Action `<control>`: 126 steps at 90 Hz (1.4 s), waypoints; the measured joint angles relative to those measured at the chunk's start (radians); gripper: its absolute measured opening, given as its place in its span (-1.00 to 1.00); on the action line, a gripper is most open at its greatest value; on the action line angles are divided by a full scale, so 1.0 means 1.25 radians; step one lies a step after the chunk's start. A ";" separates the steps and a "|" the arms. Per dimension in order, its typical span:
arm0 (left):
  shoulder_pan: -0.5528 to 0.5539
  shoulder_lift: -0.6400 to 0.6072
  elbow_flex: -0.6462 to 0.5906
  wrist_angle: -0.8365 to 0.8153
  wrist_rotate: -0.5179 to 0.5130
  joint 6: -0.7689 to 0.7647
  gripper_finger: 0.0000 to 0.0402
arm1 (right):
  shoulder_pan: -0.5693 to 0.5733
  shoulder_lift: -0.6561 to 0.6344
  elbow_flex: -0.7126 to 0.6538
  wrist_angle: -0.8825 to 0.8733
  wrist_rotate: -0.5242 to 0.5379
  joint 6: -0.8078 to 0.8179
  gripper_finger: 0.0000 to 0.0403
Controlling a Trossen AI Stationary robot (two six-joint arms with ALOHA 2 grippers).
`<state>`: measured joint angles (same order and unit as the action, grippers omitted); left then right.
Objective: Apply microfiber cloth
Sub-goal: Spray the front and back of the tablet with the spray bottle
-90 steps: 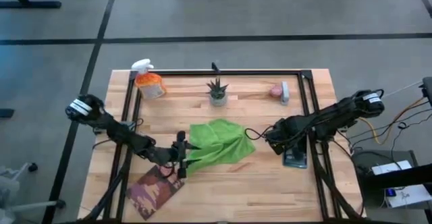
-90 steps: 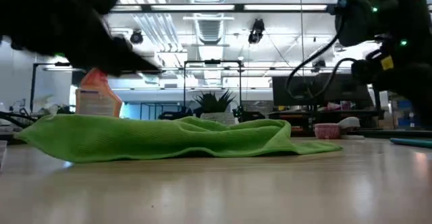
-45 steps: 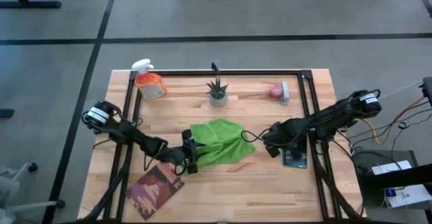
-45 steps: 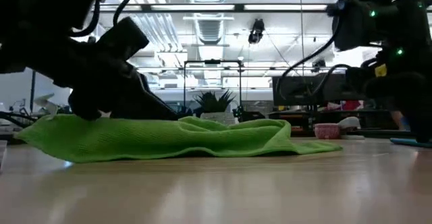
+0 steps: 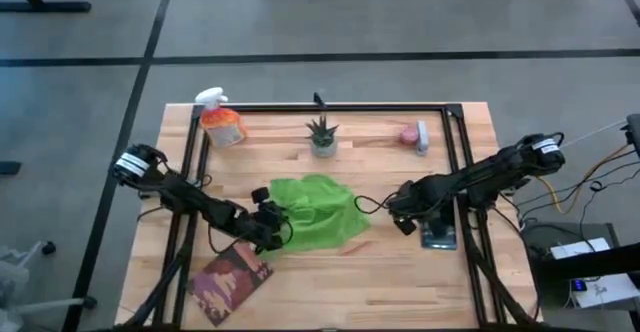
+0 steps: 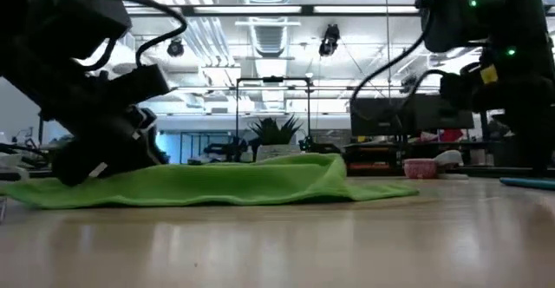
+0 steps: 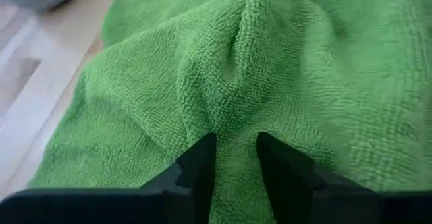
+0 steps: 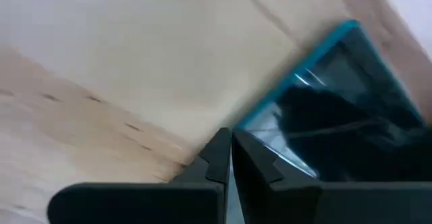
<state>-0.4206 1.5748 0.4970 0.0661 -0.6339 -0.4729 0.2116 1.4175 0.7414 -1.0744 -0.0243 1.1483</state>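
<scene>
Left claw (image 7: pixel 233 158): clamped on microfiber cloth (image 5: pixel 318 210) fold; keep the pinch firm, lift clear. Right claw (image 8: pixel 231 155): fingers together, by tablet (image 5: pixel 438 234).

We see the microfiber cloth (image 5: pixel 318 211) as a bright lime-green rag with a fine looped nap, lying near the middle of the table (image 5: pixel 350 282). It is rumpled rather than spread flat: soft ridges and a deep crease run through it, and one side is bunched into a fold. From table height we find it low and long, rising to a rounded hump at one end (image 6: pixel 217 182). Up close, we see its pile gathered into a pinched ridge (image 7: pixel 229 89).
</scene>
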 joint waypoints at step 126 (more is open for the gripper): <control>0.043 0.114 0.007 0.479 -0.010 0.204 -0.62 | -0.023 0.164 0.047 0.768 0.083 -0.368 -1.00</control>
<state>-0.3669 1.7172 0.5064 0.6643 -0.6460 -0.2180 0.1831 1.6223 0.8001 -0.1138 0.0799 0.6879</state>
